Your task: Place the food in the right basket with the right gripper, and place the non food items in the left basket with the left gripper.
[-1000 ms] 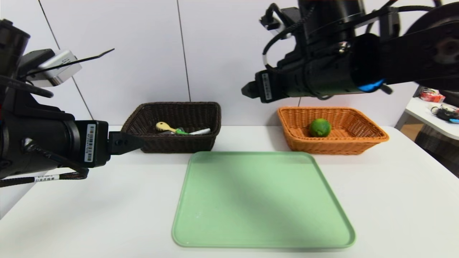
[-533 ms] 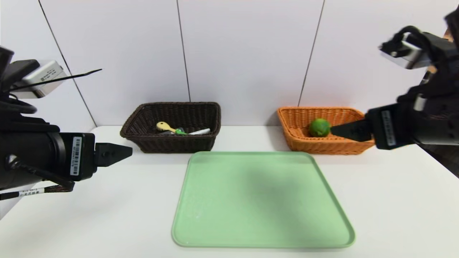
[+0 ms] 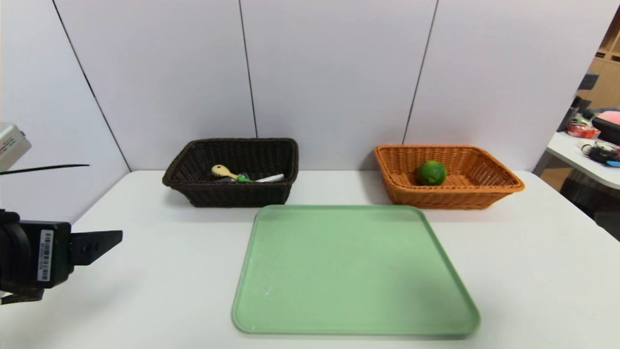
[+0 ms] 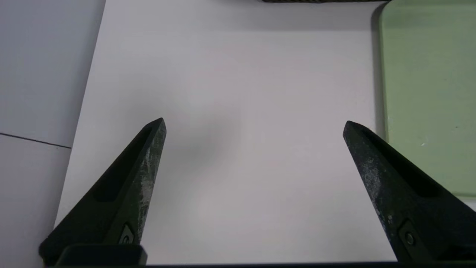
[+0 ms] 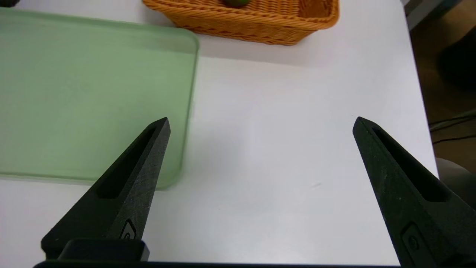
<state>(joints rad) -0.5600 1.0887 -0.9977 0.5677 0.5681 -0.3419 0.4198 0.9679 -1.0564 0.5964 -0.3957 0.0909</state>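
Note:
The green lime [image 3: 432, 172] lies inside the orange-tan right basket [image 3: 503, 185] at the back right. The dark brown left basket [image 3: 193, 189] at the back left holds the yellow pasta spoon [image 3: 223, 171] with its green handle, the white marker [image 3: 271, 178] and a sliver of the dark grey case [image 3: 227, 179]. My left gripper [image 3: 114, 238] hangs well above the left edge of the table, open and empty, its jaws wide apart over bare table [image 4: 254, 126]. My right gripper [image 5: 261, 124] is out of the head view; it is open and empty above the table right of the tray.
A large pale green tray [image 3: 356, 271] [image 5: 93, 96] lies bare in the middle of the white table [image 3: 533, 271], in front of both baskets. Its edge shows beside each gripper [image 4: 427, 93]. A side table with clutter [image 3: 593, 150] stands off to the right.
Both arms have drawn back from the baskets. The right arm swung from above the orange basket out of the head view. The left gripper moved back toward the table's left edge.

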